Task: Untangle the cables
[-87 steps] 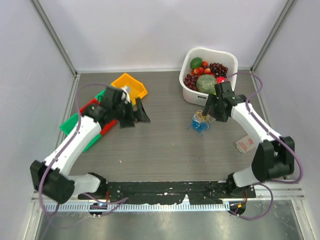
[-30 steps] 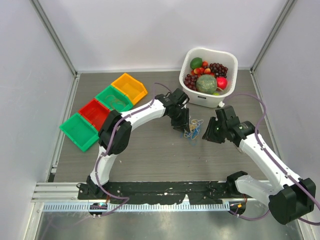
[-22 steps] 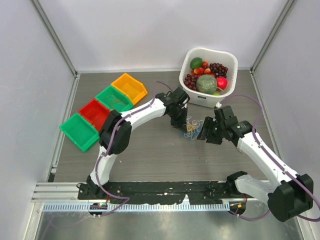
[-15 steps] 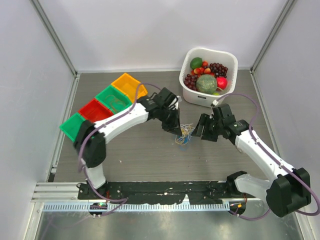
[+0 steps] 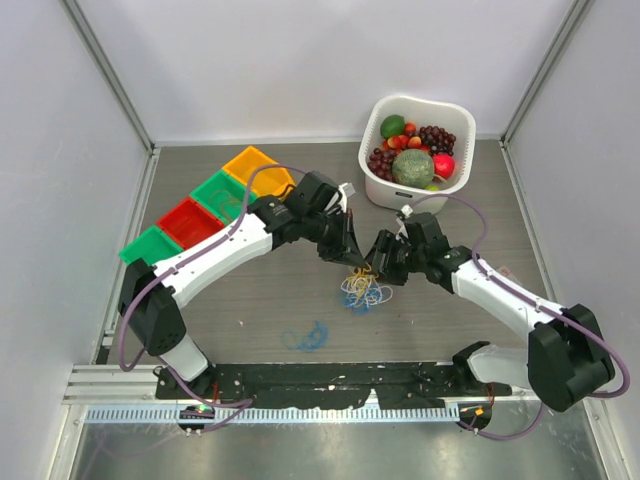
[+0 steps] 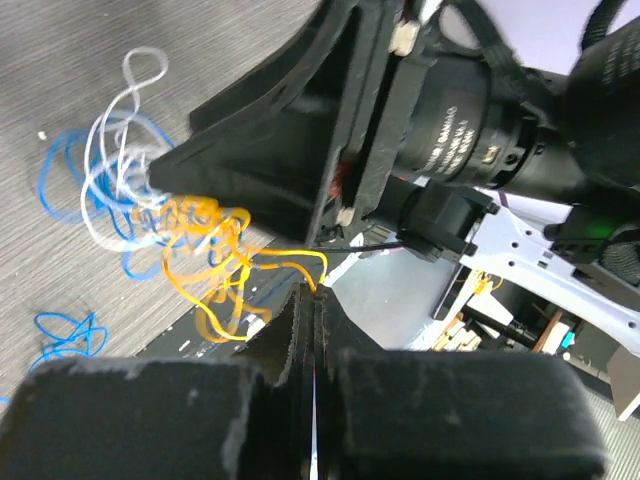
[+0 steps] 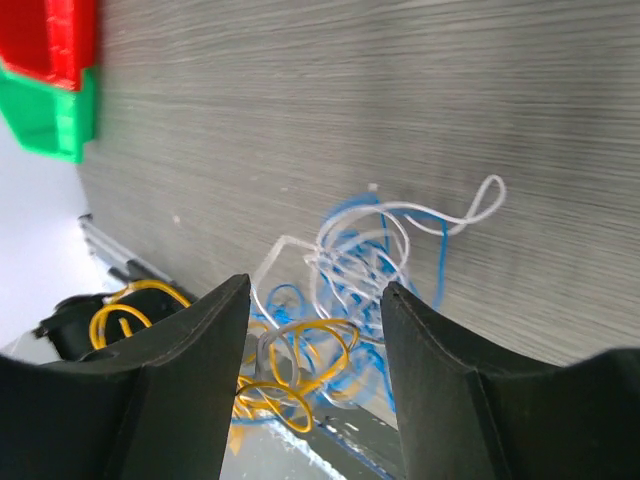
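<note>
On a grey table (image 5: 250, 290), the cables (image 5: 362, 291) are bunched at centre. An orange strand (image 6: 290, 262) is clamped in the left gripper (image 6: 312, 300), apparently to be drawn free. The right gripper (image 7: 315, 292) is held spread just above the bunch.

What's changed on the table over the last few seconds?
The left tool swung over from the bins, shut on a yellow-orange cable and dragged the bunch toward the near edge; one blue cable lies apart. The right tool followed, open. Basket and bins stayed put.

Matt grey woodgrain table (image 5: 250, 300); thin smooth plastic-sheathed cables (image 5: 362, 290); smooth white plastic basket (image 5: 376, 188).
</note>
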Available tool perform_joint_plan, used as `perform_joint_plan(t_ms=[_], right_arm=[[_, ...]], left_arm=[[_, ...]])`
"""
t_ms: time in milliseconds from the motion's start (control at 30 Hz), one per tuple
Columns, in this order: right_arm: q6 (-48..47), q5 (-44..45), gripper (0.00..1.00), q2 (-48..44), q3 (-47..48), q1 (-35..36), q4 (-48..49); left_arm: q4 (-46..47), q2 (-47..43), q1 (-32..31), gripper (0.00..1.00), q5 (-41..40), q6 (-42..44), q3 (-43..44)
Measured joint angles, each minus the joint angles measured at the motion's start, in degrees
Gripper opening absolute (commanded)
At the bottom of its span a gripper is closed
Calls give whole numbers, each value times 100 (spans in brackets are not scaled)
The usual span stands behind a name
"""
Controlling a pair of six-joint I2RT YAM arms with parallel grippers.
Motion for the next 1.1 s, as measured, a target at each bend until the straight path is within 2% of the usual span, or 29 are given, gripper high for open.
perform_joint_plan(t_ms=[267,500,533,567,633,700,733,767,833,867,967,1100], right_arm=[[-979,844,65,-577,302,-892,-1484],[-1174,-192,64,-1202,219,-715,-1167],[-1134,-247,64,-1222,184,-669,-1099],[-1082,-289,63,-1235,138,-614,-1038],[-973,-289,63,-1248,48,-546,-997],[-933,-136,63,-1250,15,-538,-1102],[-938,-42,63,-1246,15,-538,-1161],[-953,66,63,-1226,31,-538,-1239],[-1014,243,62,-1128,140,-538,-1495],[-1067,323,62,-1071,199,-540,-1587],[-1255,531,62,-992,400,-538,-1856],[-1408,588,62,-1003,505,-538,-1930]], left_arm=[[-562,0,0,0,-387,24,20],[-885,107,2,0,-413,168,531],[-881,151,2,14,-374,186,632],[-892,216,2,34,-313,208,741],[-1038,385,4,59,-264,339,955],[-1333,575,7,70,-393,494,1169],[-1460,601,0,71,-542,570,1161],[-1567,579,-4,66,-680,643,1067],[-1589,374,-4,47,-879,721,640],[-1615,188,-4,45,-970,769,293],[-1580,-396,-2,49,-1064,916,-763],[-1556,-503,-7,59,-975,1099,-1458]])
